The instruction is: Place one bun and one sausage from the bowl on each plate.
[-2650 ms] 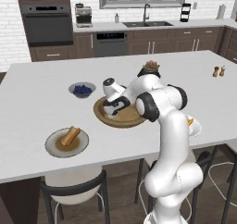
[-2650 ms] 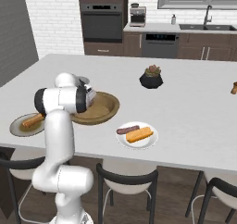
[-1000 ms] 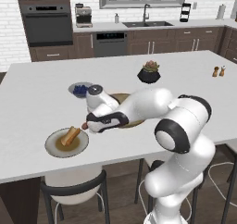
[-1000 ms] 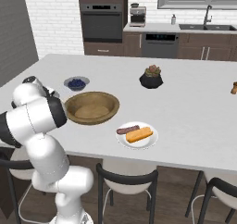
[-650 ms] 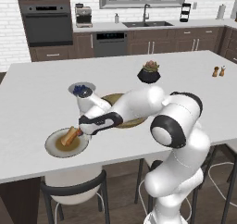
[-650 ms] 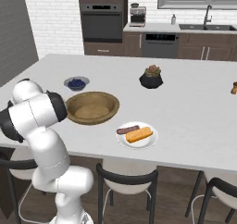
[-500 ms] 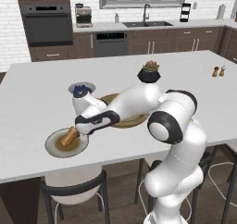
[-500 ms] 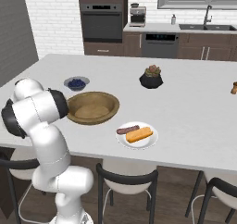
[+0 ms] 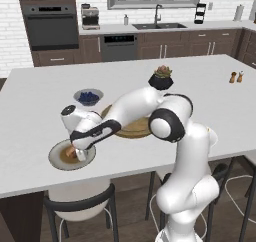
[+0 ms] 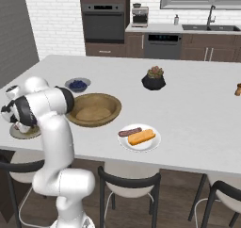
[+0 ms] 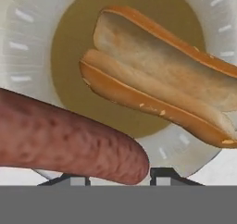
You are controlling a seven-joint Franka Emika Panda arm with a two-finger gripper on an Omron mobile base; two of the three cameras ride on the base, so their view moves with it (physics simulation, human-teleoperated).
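- The gripper (image 9: 76, 153) hangs low over the grey-rimmed plate (image 9: 56, 159) at the near left of the surface (image 9: 210, 86), clamped on a reddish-brown sausage (image 11: 69, 142).
- In the hand view the sausage lies across the bottom of the picture, just above the two dark fingertips (image 11: 163, 174), with the plate's olive-brown centre behind it.
- A split bun (image 11: 157, 91) lies on that same plate, close beside the sausage; whether the two touch I cannot tell.
- The wooden bowl (image 10: 94, 109) sits to the right of the grey-rimmed plate, near the middle of the surface.
- The white plate (image 10: 139, 138) stands on the near edge, right of the bowl, carrying a bun (image 10: 141, 136) and a dark sausage (image 10: 130, 132) side by side.
- A small grey bowl of blue berries (image 9: 88, 96) sits just beyond the wooden bowl on its left.
- A black pot with a succulent (image 10: 154, 79) stands farther back, well apart from the plates.
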